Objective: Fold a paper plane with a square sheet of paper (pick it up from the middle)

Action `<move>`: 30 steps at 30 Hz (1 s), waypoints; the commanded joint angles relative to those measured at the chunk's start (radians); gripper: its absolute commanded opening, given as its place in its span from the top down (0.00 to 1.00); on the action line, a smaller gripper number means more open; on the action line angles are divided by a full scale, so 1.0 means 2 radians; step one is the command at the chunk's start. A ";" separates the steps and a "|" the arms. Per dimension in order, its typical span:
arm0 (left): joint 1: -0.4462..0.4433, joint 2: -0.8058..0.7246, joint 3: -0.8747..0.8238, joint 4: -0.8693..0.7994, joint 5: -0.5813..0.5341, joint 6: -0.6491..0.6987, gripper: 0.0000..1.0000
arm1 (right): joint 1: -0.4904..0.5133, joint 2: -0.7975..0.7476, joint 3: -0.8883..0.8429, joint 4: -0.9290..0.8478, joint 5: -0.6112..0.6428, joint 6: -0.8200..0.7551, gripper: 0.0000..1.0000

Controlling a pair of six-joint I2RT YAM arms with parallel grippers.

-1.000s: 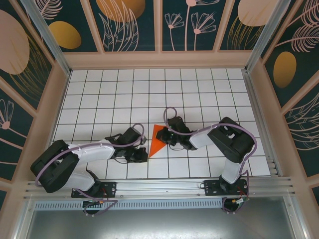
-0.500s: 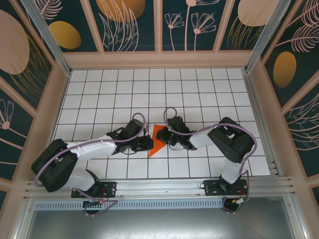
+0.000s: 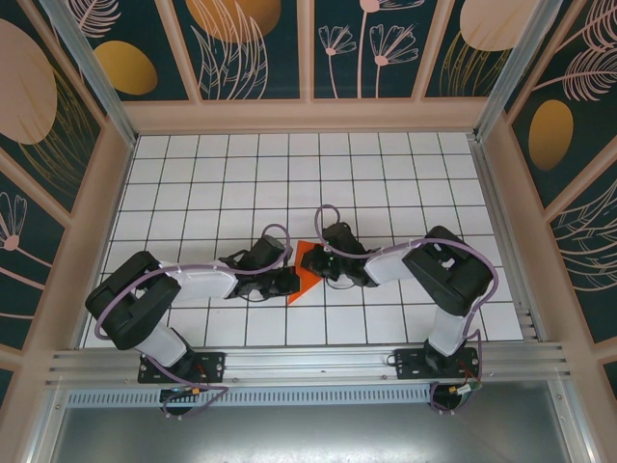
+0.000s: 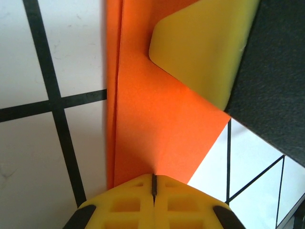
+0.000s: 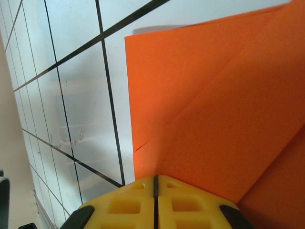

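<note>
Left jaws and right jaws both closed, tips pressing the part-folded square sheet of paper (image 3: 305,278) mid-desk, nearer the near edge; creasing step, next probably sliding along the fold.

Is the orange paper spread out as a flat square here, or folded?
Folded. The orange paper is a triangle from above; the left wrist view shows stacked layer edges, the right wrist view an overlapping flap.
</note>
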 commanded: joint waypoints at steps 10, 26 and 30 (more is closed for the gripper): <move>-0.001 0.022 -0.024 -0.029 -0.036 0.009 1.00 | 0.017 -0.026 -0.012 -0.012 0.012 -0.009 0.90; -0.002 0.021 -0.034 -0.042 -0.046 0.016 1.00 | -0.059 0.027 -0.031 0.011 0.043 -0.016 0.91; -0.002 0.020 -0.039 -0.037 -0.043 0.015 1.00 | -0.084 0.027 -0.004 -0.018 0.049 -0.043 0.91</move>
